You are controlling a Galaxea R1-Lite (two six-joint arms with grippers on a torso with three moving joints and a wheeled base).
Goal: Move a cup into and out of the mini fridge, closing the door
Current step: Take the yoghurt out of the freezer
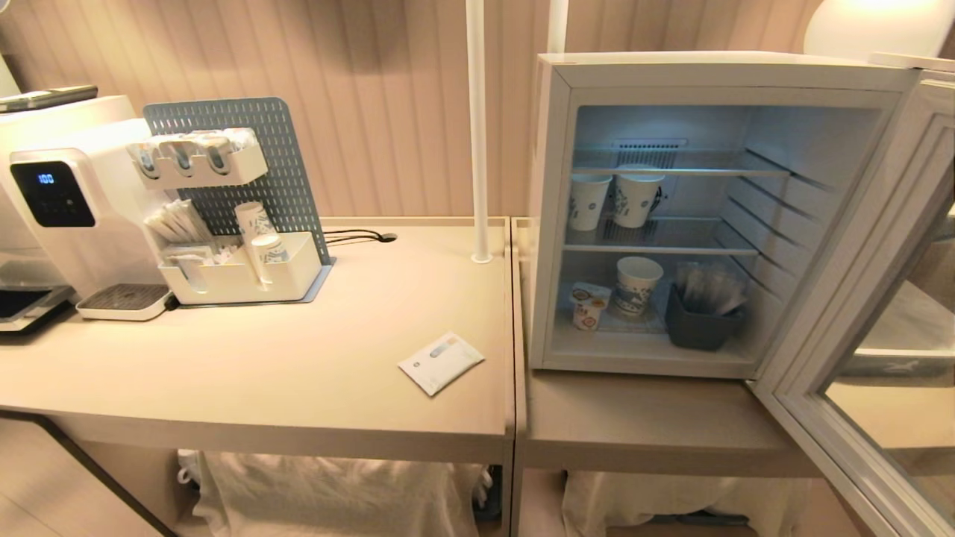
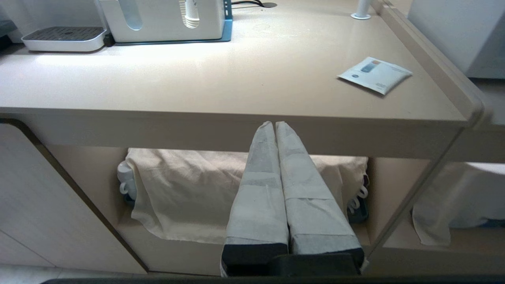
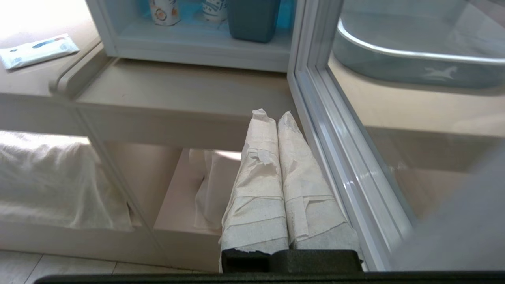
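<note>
Both my left gripper (image 2: 275,124) and right gripper (image 3: 272,115) hang pressed together below the counter, so I should reach past the open door (image 1: 858,313) carefully toward the cup (image 1: 589,306) on the mini fridge (image 1: 548,224) floor.

Dispenser (image 1: 74,224) display (image 1: 51,192) reads "100"; other print illegible.

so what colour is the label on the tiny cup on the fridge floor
Yellow-orange on a white cup, clearest in the head view, beside a patterned paper cup.
</note>
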